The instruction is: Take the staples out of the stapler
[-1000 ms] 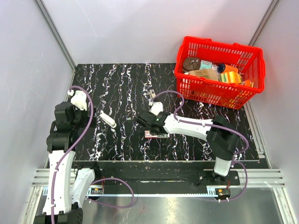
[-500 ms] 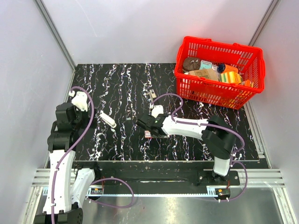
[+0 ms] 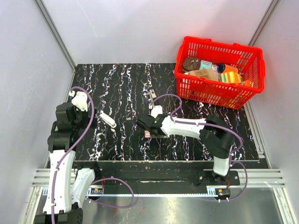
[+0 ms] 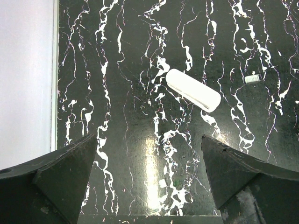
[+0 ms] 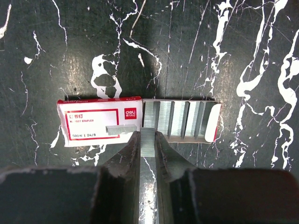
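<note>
Pinching, with the right gripper [image 5: 147, 134], a short, thin, dark-grey, finely segmented metal strip of staples [image 5: 147, 142]. Closing the fingers to a narrow slit, one pressing each long side of the strip.

Holding that strip low over the black, white-veined table [image 3: 117, 84], near its middle. Reaching with the strip's far end to the near edge of a small red-and-white cardboard box [image 5: 96, 122], at 12 o'clock from the fingertips in the right wrist view. Not showing clearly whether strip and box are touching. Lying flat, that box, with its white inner tray [image 5: 212, 123] slid out toward 3 o'clock. Exposing packed grey rows [image 5: 180, 119] inside the tray.

Hanging at 9 o'clock of the table with the left gripper [image 4: 149, 186] spread wide and grasping nothing. Looking down from there on a white, rounded, oblong plastic object [image 4: 193, 90], lying at 12 o'clock from the gap, well apart from both fingers and at 9 o'clock from the right gripper in the top view.

Sharing the table with a red plastic lattice basket [image 3: 210, 93] at 2 o'clock, filled with mixed items.
</note>
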Available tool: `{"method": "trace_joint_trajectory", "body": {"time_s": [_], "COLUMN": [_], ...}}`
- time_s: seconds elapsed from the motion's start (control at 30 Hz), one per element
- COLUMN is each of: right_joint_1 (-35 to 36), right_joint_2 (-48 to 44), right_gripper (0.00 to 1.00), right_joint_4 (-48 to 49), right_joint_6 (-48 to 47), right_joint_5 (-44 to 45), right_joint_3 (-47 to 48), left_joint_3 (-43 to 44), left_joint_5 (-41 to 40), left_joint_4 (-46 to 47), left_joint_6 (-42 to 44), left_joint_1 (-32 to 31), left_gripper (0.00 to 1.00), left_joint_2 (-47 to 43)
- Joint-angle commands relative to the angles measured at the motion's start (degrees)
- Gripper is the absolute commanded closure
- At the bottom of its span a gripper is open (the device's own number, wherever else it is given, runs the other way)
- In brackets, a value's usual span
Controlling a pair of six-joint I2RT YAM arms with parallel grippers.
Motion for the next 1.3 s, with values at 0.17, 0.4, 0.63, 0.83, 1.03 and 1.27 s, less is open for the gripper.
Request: {"method": "trace_joint_trajectory", "body": {"time_s": [0.17,0.4,0.63,0.83,1.03,1.27], "right_joint_1": [-2.61,-3.14,-3.58,-3.58,-3.58,-3.58], "right_joint_2": [-2.45,-2.45,-2.28,-2.89,-4.38,-7.46], "right_gripper": [0.86,0.86,0.82,0.58,0.56,0.61], "right_joint_4": [4.92,5.45,5.97,6.24,7.03,8.08], "right_joint_6": [-0.48,-0.74,-1.00,-1.00,-1.26,-1.62], "right_joint_5": [-2.25,-2.87,-3.04,-3.13,-3.92,-5.50], "right_joint_3": [-3.66,-3.93,-4.11,-4.37,-4.90,-4.20], "left_joint_3": [-0.25,0.02,-0.16,0.11,0.11,-0.51], "left_joint_5": [0.02,0.19,0.10,0.28,0.98,1.86], "left_joint_4": [3.14,3.14,2.96,2.87,2.61,2.69], "left_joint_6": [0.22,-0.04,0.05,0.13,-0.04,-0.22], "left_joint_1": [0.27,0.19,0.36,0.27,0.36,0.36], "left_gripper": [0.01,0.01,0.01,0.01,0.01,0.01], "left_joint_2": [-0.66,-0.39,-0.48,-0.39,-0.39,-0.31]}}
